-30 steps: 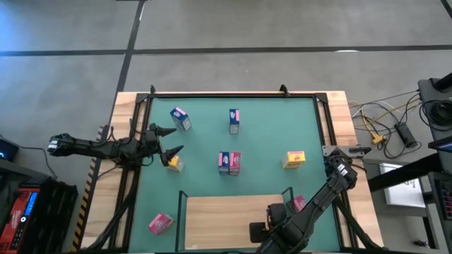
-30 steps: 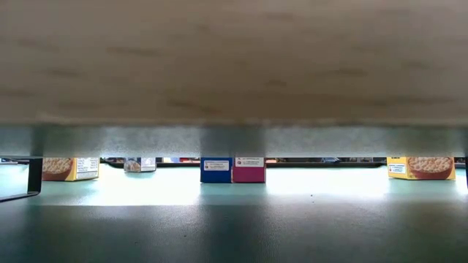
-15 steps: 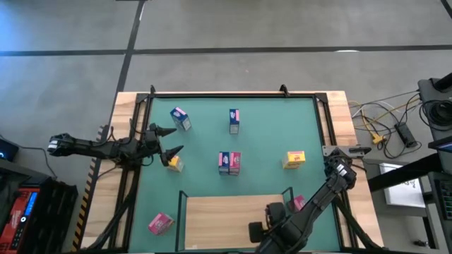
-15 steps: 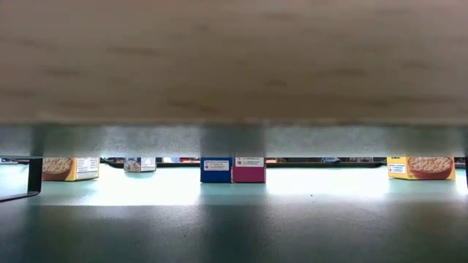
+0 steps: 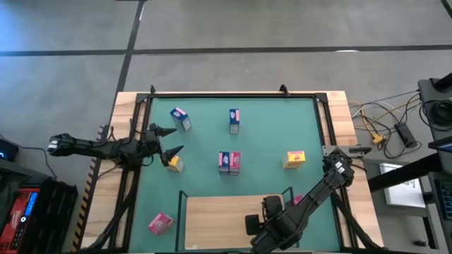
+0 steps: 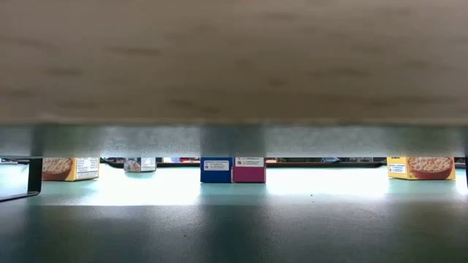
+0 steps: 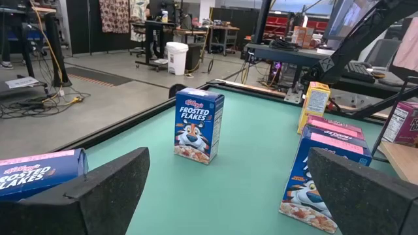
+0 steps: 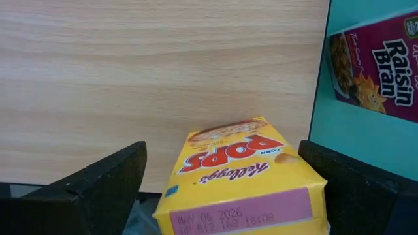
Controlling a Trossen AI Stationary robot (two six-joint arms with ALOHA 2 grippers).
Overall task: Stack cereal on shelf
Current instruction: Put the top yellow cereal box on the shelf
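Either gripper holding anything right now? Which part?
Nothing held. Right gripper stands open around the yellow cereal box on the shelf; left gripper open, empty.

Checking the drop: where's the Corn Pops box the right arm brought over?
In the right wrist view the yellow Corn Pops box sits on the wooden shelf, between the right gripper's open fingers, near the shelf edge beside the Raisin Bran box.

Shelf board: the flat light-wood board (image 5: 212, 212) lies bare over its left and middle parts; its right part is taken up by the right arm and a yellow Corn Pops box (image 8: 245, 179).

Mat centre: blocked by a blue and pink box pair (image 5: 229, 162).

Far mat: open lanes are left between a blue Frosted Flakes box (image 5: 180, 118) and a pink-topped box (image 5: 234, 121).

Right of the board: a purple Raisin Bran box (image 8: 375, 62) lies on the green mat.
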